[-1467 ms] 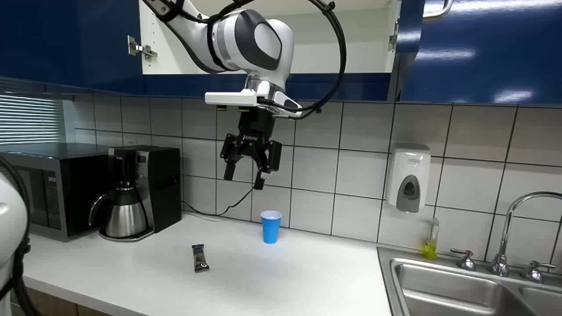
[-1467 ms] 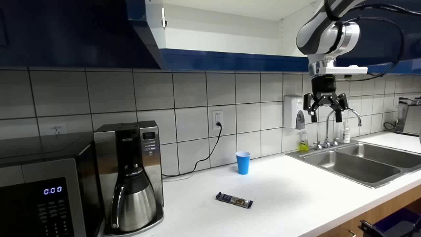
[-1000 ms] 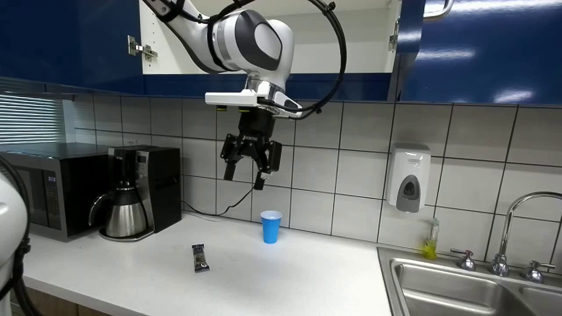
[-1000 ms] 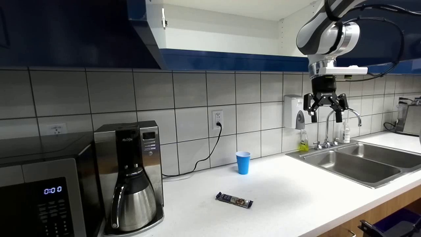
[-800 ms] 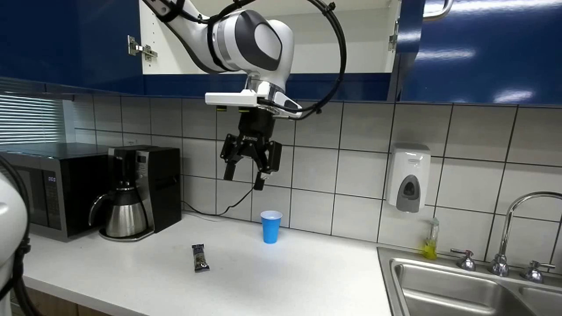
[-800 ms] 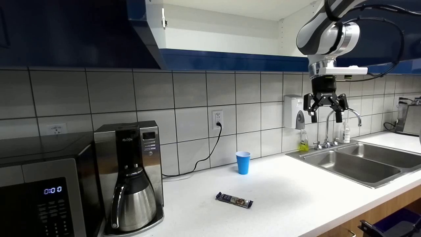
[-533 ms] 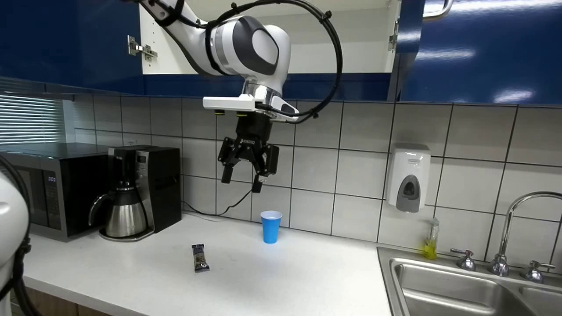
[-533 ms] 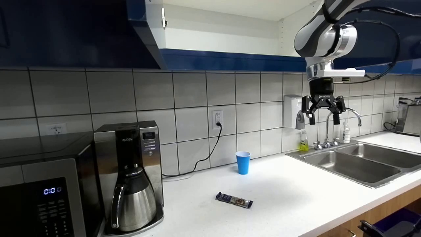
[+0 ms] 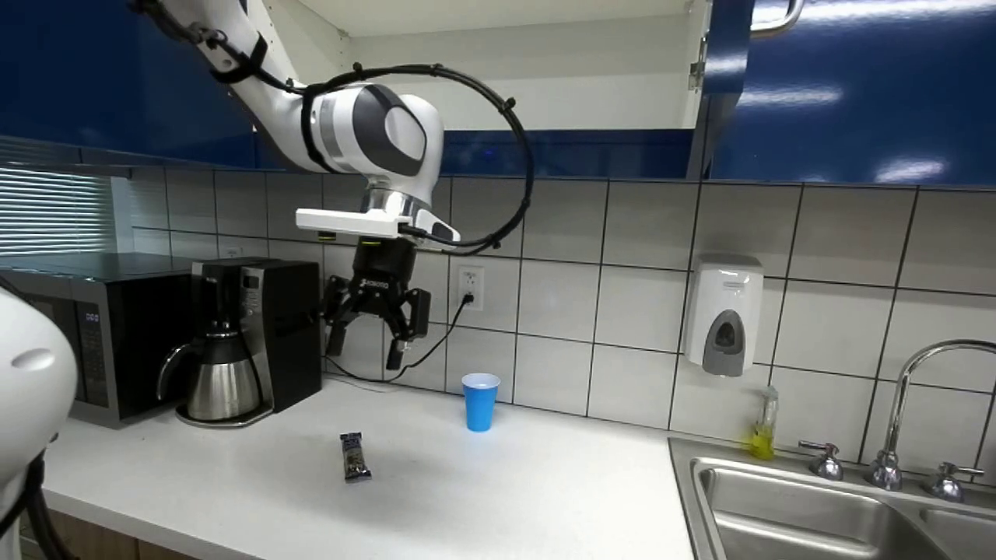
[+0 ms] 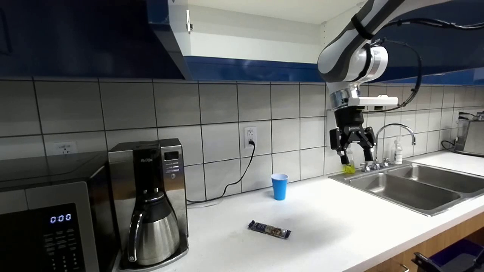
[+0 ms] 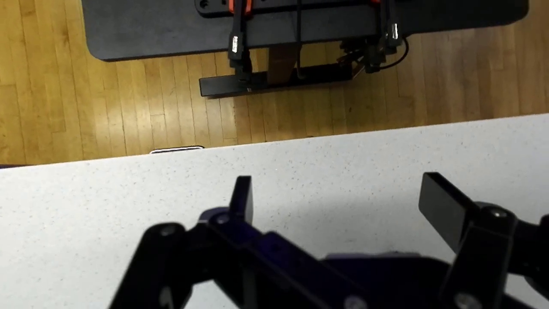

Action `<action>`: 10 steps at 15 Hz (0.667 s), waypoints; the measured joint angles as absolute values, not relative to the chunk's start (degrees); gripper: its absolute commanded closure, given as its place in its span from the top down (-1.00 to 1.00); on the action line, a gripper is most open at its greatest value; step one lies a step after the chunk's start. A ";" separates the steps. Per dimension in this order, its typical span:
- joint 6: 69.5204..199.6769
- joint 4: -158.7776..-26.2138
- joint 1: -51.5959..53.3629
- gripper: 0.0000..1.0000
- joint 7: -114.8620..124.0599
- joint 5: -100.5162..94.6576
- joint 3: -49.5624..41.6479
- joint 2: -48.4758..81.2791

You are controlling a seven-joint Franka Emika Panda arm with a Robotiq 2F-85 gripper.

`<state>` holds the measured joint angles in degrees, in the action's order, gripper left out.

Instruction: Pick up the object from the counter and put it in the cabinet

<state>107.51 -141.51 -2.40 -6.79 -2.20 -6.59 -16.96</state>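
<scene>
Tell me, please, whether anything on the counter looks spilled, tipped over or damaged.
Nothing stands out: the blue cup stands upright, the wrapped bar lies flat on the counter, and no spill or damage shows.

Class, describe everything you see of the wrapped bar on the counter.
The wrapped bar is long, narrow and dark, seemingly in plastic film, with flattened ends, print too small to read and a brownish patch. It lies flat on the white counter, touching nothing else, farther from the tiled wall than the blue cup.
</scene>
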 measured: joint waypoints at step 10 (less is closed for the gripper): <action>118.69 -150.09 4.46 1.00 -11.34 2.03 -2.92 -16.62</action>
